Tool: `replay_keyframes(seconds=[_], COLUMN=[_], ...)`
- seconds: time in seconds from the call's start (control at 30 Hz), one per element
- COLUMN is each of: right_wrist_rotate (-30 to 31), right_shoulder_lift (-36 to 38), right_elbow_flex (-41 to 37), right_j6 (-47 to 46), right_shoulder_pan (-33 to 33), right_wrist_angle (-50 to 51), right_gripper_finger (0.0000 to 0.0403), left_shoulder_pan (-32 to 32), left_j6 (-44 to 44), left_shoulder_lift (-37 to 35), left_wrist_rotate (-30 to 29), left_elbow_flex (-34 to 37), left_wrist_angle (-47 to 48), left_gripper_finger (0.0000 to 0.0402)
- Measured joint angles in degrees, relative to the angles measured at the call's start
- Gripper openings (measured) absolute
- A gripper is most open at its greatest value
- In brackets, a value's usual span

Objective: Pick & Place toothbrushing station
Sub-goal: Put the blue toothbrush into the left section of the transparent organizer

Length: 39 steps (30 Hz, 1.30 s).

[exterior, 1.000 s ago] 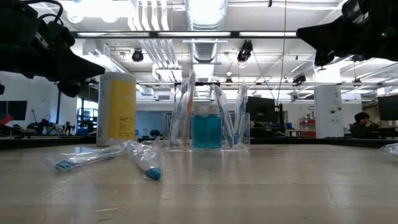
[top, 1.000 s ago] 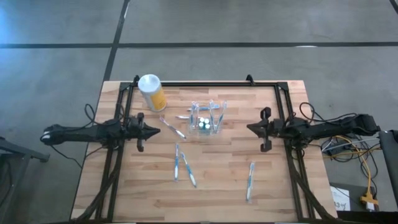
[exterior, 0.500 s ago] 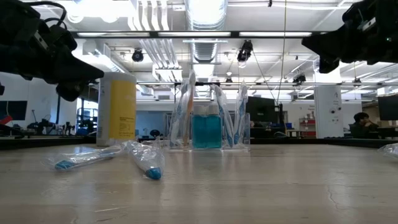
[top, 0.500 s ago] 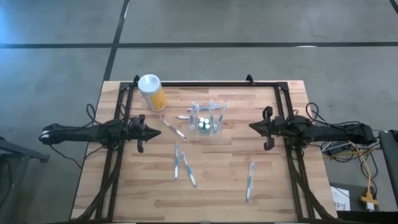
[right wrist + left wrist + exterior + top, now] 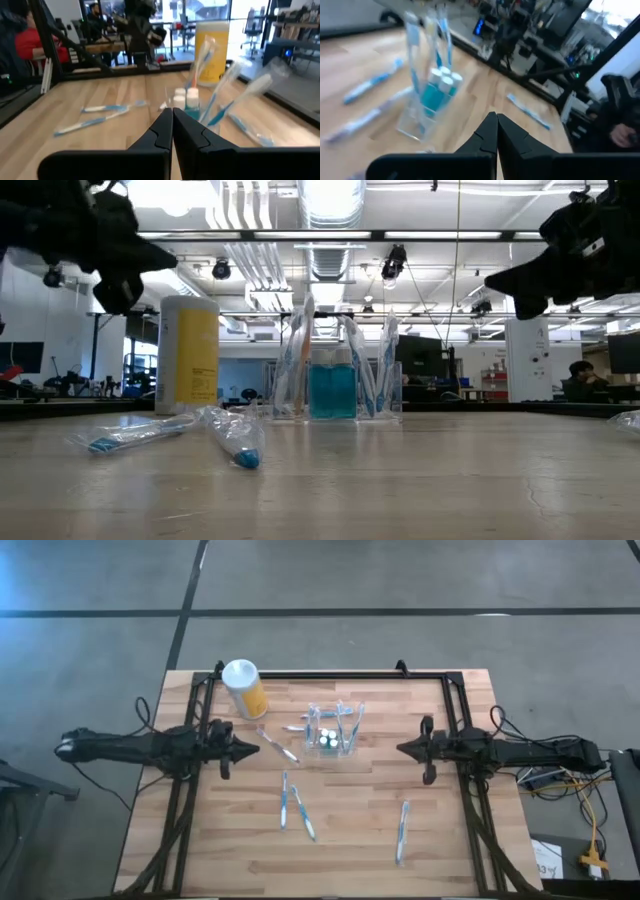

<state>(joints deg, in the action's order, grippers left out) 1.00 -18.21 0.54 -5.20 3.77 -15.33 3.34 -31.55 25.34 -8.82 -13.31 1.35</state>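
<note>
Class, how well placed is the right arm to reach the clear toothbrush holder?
Probably well placed. The right gripper hangs shut above bare table, pointing toward the clear holder, with nothing between them. It would need to open its jaws first.

Wooden table [image 5: 440,840] with clear toothbrushing station [image 5: 333,730], yellow canister [image 5: 244,689], scattered wrapped toothbrushes [image 5: 401,831].

My left gripper [image 5: 254,749] moved a bit twd the toothbrushing station [image 5: 333,730] & sits higher in low view; right gripper [image 5: 401,749] dropped slightly, arm straighter.
</note>
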Motion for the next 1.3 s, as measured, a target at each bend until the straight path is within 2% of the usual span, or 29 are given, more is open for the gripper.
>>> replay_keyframes(seconds=[0.23,0.4,0.53,0.83,1.0,1.13,1.3], right_wrist_rotate=[0.0,0.0,0.0,0.0,0.0,0.0,0.1], right_shoulder_lift=[-0.3,-0.2,-0.3,-0.6,-0.6,-0.6,-0.6], right_elbow_flex=[0.0,0.0,0.0,0.0,0.0,0.0,0.0], right_j6=[-1.6,-3.0,-3.6,-2.6,-1.7,-0.8,-0.6], right_shoulder_pan=[-0.1,-0.1,-0.1,-0.1,-0.1,-0.1,-0.1], right_wrist_angle=[0.3,0.3,0.2,0.3,0.4,0.5,-0.2], right_gripper_finger=[0.0008,0.0008,0.0008,0.0008,0.0008,0.0008,0.0009], left_shoulder_pan=[9.5,11.7,13.3,15.5,14.5,14.0,14.0], left_j6=[-8.4,-18.5,-26.9,-33.5,-39.0,-40.9,-40.7], left_shoulder_lift=[23.6,36.6,46.1,61.4,68.0,71.8,74.5], left_wrist_rotate=[-6.4,-6.8,-5.2,-4.7,-4.7,-4.4,-3.1], left_elbow_flex=[-10.8,-19.2,-24.9,-40.1,-45.0,-46.3,-47.5], left_wrist_angle=[0.6,8.2,19.2,31.1,40.4,41.2,40.6], left_gripper_finger=[0.0007,0.0037,0.0072,0.0191,0.0252,0.0278,0.0283])
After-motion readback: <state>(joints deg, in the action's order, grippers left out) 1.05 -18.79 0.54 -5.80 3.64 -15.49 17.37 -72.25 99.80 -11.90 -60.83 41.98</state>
